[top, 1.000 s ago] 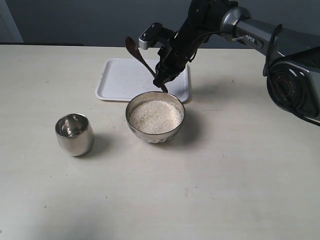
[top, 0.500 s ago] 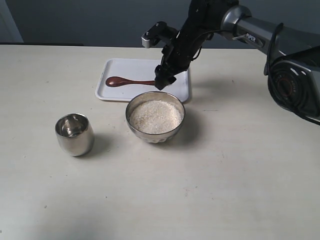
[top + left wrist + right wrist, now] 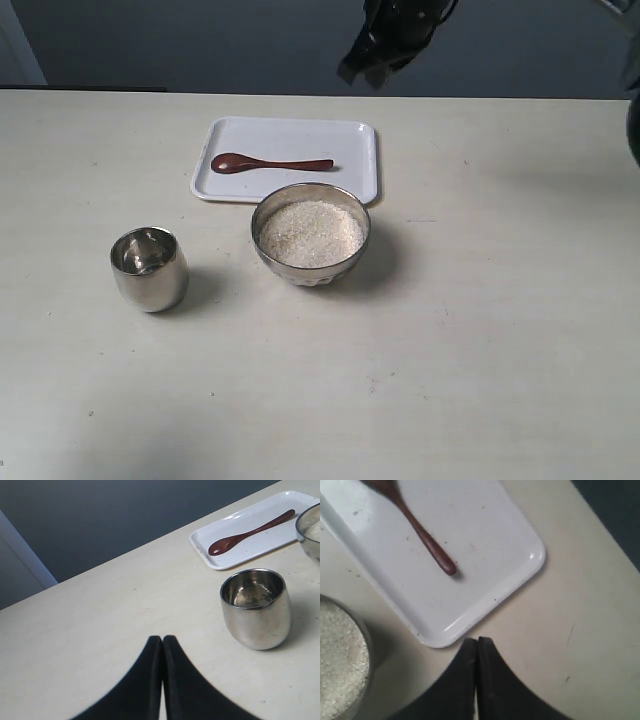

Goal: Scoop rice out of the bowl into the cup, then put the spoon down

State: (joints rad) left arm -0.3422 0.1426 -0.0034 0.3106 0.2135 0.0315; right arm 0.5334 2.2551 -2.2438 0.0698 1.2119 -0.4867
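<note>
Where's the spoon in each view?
Exterior: the spoon lies flat on the white tray, behind the bowl.
Left wrist: the spoon is on the tray, beyond the cup.
Right wrist: the spoon's handle is on the tray; the head is mostly cut off by the frame edge.
Shared landmark: the white tray.

Pale beige table [image 3: 480, 380], dark blue-grey wall [image 3: 200, 45] behind
</note>
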